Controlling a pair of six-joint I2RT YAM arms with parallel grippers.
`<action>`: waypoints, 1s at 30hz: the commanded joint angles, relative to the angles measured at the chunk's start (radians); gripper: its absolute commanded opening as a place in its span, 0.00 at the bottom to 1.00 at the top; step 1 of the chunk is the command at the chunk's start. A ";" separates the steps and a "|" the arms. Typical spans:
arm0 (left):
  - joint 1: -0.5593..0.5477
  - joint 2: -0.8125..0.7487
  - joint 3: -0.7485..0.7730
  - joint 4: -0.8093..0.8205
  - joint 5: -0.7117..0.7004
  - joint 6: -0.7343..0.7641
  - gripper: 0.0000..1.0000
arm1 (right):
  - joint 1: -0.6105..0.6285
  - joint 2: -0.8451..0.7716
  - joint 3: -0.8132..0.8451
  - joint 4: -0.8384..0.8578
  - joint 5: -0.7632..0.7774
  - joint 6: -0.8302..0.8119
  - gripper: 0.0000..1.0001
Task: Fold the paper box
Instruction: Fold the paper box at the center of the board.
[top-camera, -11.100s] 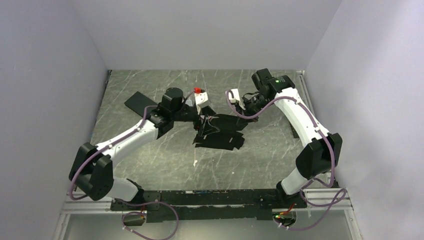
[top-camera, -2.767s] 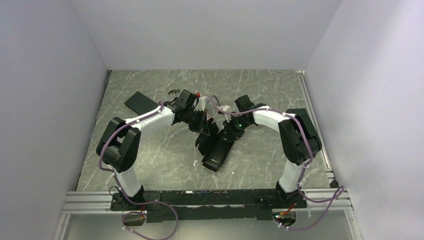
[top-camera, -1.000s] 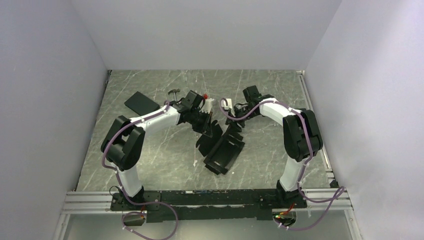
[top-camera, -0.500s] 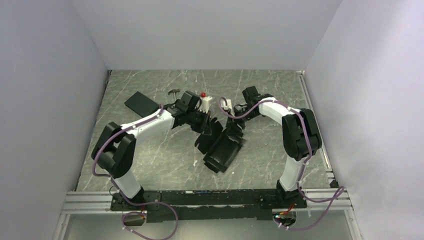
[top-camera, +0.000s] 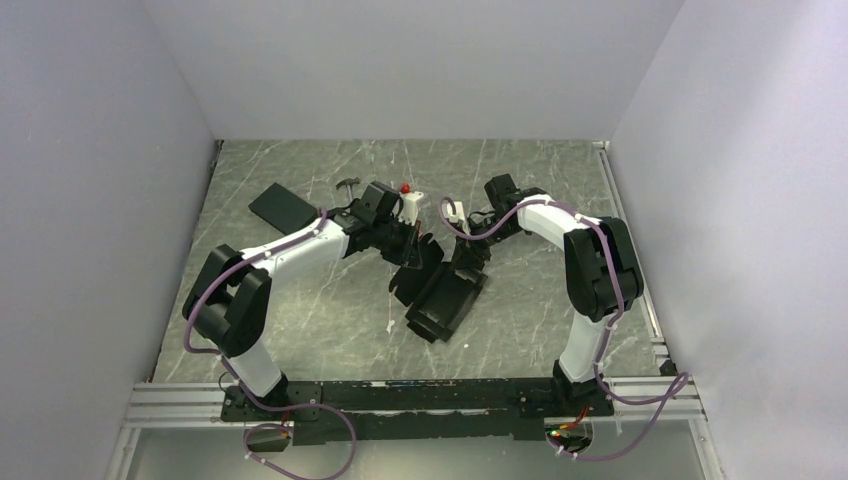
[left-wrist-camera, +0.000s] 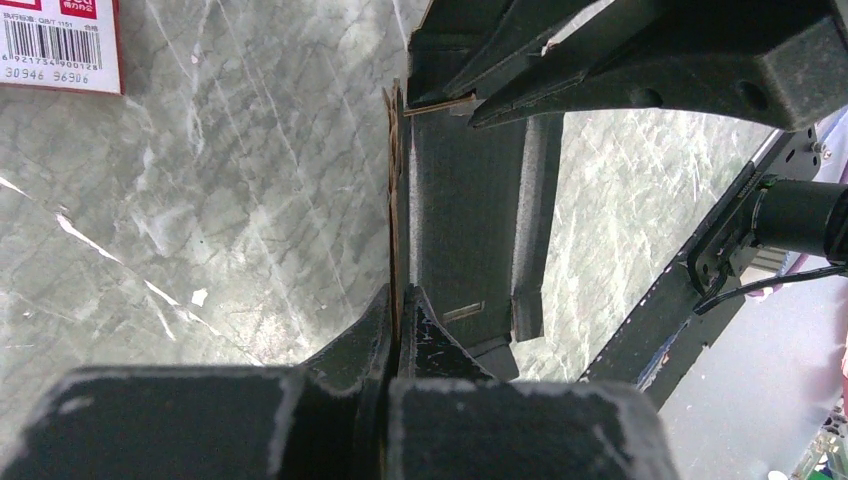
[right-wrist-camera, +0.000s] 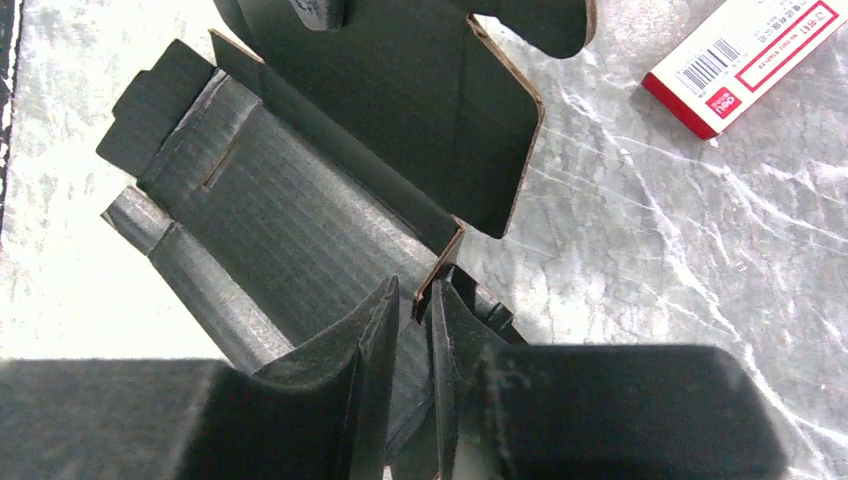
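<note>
Presently the paper box (top-camera: 445, 298) lies part-formed on the counter (top-camera: 320, 310), midway between the two arms. Its long body runs diagonally toward the near edge and its far-end panels are lifted off the surface. Left claw (left-wrist-camera: 397, 312): together, clamped on the thin edge of an upright panel, with the brown cut edge of the card running straight out from between its tips. Judged purpose: to keep that panel standing and anchor the box while the other arm works. Right claw (right-wrist-camera: 413, 305): narrowly apart, straddling the corner of a raised flap beside the ridged floor of the box. The corner sits against one finger (right-wrist-camera: 455, 335) with a slim gap on the other side, so whether it bites the card cannot be told. Judged purpose: to take that flap for folding along its crease. No wall appears locked, and a slot in the ridged panel shows open. A red-and-white carton (right-wrist-camera: 745, 60) lies near the box, apart from it. A black slab (top-camera: 283, 208) lies well to the left.
</note>
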 joint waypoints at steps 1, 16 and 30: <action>-0.004 -0.017 0.021 0.013 -0.041 -0.002 0.00 | 0.005 -0.024 0.033 -0.038 -0.061 -0.041 0.21; -0.009 -0.016 0.012 0.057 -0.017 -0.041 0.00 | 0.072 0.032 0.063 -0.001 0.007 0.204 0.11; -0.026 -0.028 -0.025 0.080 -0.057 -0.063 0.00 | 0.071 0.054 0.070 0.052 0.031 0.322 0.07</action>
